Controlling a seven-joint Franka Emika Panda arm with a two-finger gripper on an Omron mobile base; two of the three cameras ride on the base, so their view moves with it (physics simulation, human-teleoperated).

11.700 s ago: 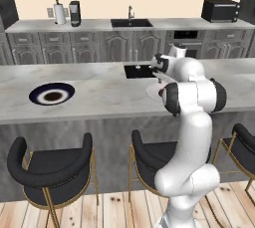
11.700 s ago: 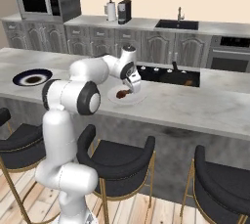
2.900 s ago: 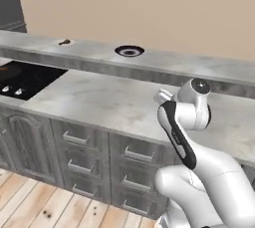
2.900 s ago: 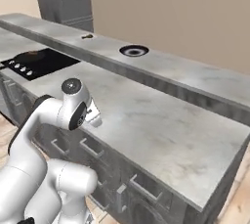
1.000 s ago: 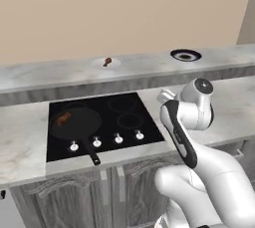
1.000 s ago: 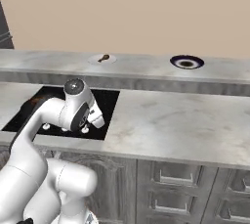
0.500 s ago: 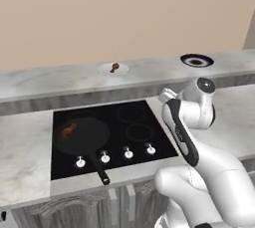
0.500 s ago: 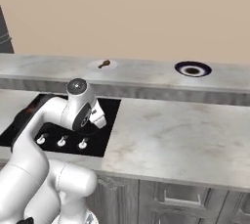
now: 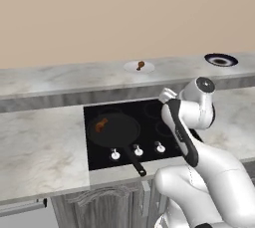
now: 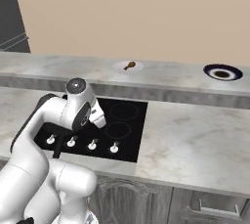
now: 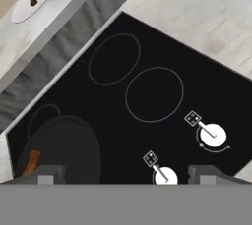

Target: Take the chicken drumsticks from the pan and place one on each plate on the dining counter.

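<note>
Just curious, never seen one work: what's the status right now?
End effector open, empty. One drumstick in pan; other on whitish plate. Nothing blocking.

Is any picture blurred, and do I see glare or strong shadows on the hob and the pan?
Left base view: sharp and evenly lit, the pan matte black with no glare, the drumstick in it plain to see. Right base view: also sharp, soft flat light on the hob. Hand view: slightly soft; the gripper stands open, and the drumstick on the white plate is small and lacks detail.
</note>
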